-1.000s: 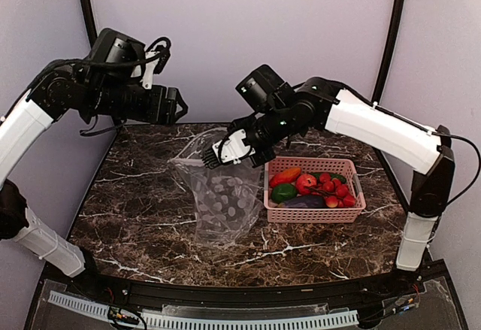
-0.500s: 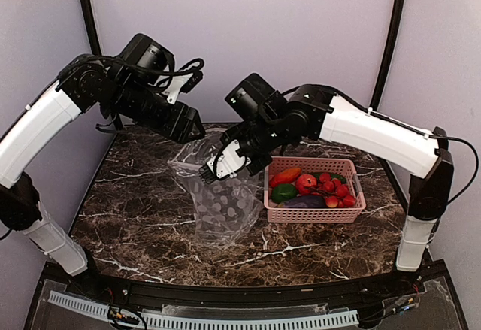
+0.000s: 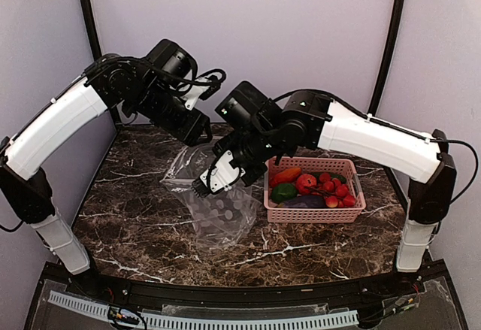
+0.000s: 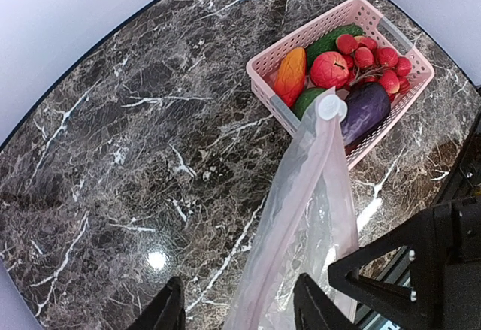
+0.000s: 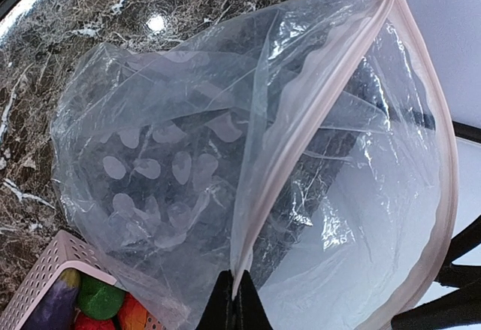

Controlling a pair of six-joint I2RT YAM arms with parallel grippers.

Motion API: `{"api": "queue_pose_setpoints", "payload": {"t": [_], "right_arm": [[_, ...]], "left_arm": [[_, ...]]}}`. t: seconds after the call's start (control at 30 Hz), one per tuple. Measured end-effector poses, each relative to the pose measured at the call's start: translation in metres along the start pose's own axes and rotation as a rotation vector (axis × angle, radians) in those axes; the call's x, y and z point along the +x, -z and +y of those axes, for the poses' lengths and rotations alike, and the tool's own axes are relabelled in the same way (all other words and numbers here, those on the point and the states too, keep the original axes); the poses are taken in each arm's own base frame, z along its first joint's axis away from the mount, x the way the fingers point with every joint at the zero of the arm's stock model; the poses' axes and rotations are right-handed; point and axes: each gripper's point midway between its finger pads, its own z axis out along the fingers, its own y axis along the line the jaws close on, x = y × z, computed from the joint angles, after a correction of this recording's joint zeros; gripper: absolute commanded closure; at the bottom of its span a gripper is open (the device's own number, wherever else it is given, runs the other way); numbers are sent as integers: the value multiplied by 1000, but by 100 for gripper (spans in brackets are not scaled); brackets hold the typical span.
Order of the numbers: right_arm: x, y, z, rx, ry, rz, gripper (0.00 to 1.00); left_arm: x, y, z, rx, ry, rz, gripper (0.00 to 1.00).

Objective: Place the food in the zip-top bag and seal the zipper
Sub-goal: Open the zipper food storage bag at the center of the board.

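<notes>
Right gripper [image 5: 237, 291] pinches whitish zipper strip [image 5: 301, 138] of clear spotted plastic bag [image 5: 158, 172]; left gripper [image 4: 240, 307] spread astride its mouth. Toy produce [image 3: 304, 183] in pink lattice basket [image 3: 316, 215] near right edge of dark marble tabletop [image 3: 135, 195].

Crinkled glossy plastic zip-top bag [image 5: 188, 180]; polished marble table [image 4: 113, 119]

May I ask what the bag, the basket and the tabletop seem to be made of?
The zip-top bag: thin clear plastic film, glossy; it creases and is see-through. The basket: moulded pink plastic, fairly matte, with an even lattice. The tabletop: polished dark stone with white veins and a lamp glint, though possibly a printed laminate.
</notes>
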Motion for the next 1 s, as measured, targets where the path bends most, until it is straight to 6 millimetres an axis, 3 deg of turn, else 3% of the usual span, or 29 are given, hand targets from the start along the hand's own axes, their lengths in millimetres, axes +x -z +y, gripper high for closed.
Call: {"api": "queue_pose_setpoints", "payload": {"t": [0.2, 0.43, 0.6, 0.83, 1.0], "right_arm": [[2, 0, 0, 3, -2, 13, 100], [2, 0, 0, 5, 0, 18, 100], [-2, 7, -2, 3, -12, 0, 100], [-25, 43, -5, -27, -107, -150, 100], [-40, 85, -35, 28, -230, -309, 99]], "left_arm": [[10, -3, 3, -15, -6, 42, 56], [38, -14, 5, -30, -7, 144, 84], [40, -18, 11, -59, -10, 161, 99], [27, -17, 38, -152, 16, 125, 99], [7, -14, 47, -186, 20, 48, 99]]}}
